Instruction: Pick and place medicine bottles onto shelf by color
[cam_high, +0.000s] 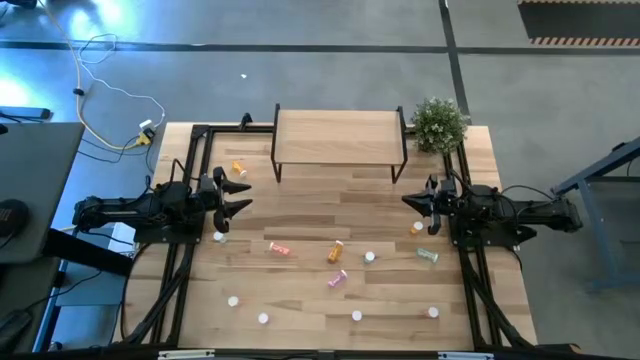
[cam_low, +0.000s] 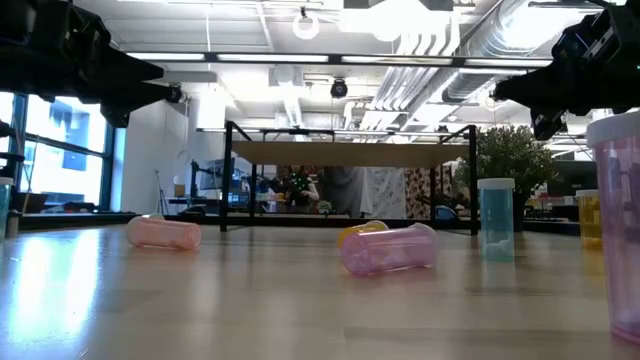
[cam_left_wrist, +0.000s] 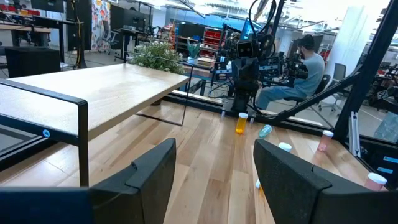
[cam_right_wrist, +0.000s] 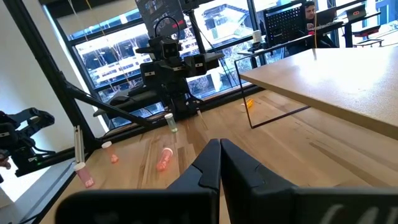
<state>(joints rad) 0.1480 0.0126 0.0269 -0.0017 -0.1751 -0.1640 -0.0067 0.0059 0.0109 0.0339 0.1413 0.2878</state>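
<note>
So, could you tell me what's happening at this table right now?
Nothing is being held yet. The left gripper hovers open at the table's left side, and the right gripper hovers shut at the right. The shelf at the back is bare. The medicine bottles, such as an orange one and a pink one, are scattered across the tabletop.

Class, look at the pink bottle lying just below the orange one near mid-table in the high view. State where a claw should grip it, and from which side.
Grip the pink bottle across the middle of its body, coming straight down from above. It lies on its side, so its long round wall faces up and it may roll. The fingers should therefore close across its width, not along its length.
</note>
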